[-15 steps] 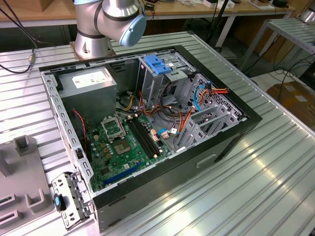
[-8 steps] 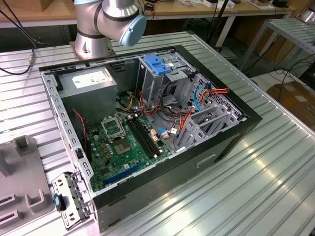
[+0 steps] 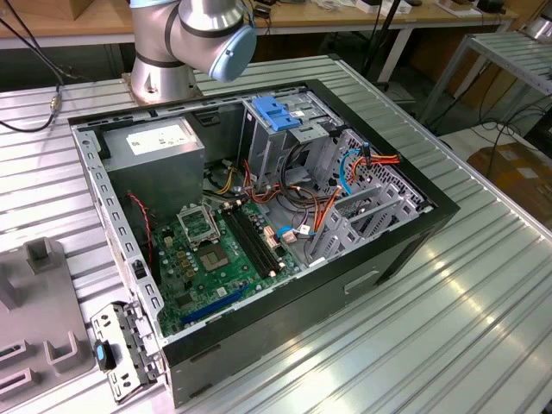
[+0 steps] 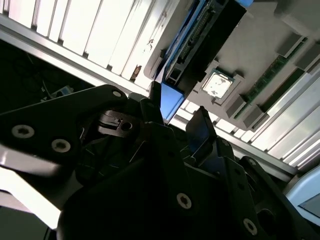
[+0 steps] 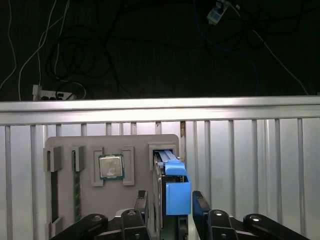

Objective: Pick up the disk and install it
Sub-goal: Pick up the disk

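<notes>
The gripper [image 5: 170,201] is down at the grey fixture tray [image 5: 135,145], with its two black fingers [image 5: 141,207] set one on each side of the disk [image 5: 177,196]. The disk stands on edge in a slot of that tray. Its blue plastic carrier frame faces the wrist, and its metal body runs away from it along the slot. The blue end of the frame sits between the fingertips.

In the second wrist view a strip of bright table shows between the disk [image 4: 172,97] and one finger [image 4: 200,127], while the other finger lies just beside the frame. So the jaws are spread and straddle the disk without clamping it.

Beside the disk on the tray, a processor chip [image 5: 111,166] lies flat in a square recess. Two memory sticks [image 5: 54,195] sit in narrow slots farther along.

In the exterior view the arm [image 3: 194,39] rises at the far edge of the ribbed aluminium table [image 3: 448,328]. The open computer case [image 3: 285,341] lies on its side there, with the fixture tray at the exterior view's left. The drive cage [image 3: 276,112] with its blue top stands inside the case, near the power supply [image 3: 159,147].
</notes>
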`<state>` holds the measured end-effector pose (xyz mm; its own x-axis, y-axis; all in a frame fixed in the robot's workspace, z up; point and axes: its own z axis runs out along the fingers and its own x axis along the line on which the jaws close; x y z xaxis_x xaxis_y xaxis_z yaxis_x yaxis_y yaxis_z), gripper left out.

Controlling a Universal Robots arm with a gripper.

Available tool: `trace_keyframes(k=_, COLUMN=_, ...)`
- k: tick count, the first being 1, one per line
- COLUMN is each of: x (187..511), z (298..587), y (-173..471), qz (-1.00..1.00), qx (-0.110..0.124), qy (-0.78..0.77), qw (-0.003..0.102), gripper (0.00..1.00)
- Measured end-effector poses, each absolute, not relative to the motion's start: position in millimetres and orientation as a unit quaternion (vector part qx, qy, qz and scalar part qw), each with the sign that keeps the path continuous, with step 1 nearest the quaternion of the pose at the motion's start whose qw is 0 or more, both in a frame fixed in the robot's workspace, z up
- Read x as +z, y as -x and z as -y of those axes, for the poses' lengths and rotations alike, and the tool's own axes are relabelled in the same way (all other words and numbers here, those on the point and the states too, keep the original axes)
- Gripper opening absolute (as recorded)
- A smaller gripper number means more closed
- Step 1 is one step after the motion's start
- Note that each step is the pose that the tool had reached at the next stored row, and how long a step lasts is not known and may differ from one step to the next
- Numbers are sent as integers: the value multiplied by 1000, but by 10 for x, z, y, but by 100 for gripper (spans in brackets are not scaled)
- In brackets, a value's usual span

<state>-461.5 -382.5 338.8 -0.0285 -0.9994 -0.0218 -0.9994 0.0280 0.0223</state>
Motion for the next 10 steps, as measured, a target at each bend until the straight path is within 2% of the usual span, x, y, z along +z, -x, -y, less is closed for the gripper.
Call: trace_keyframes(k=10, x=3336, z=3826, y=4623, qz=-716, qx=15, qy=698, qw=0, gripper=48)
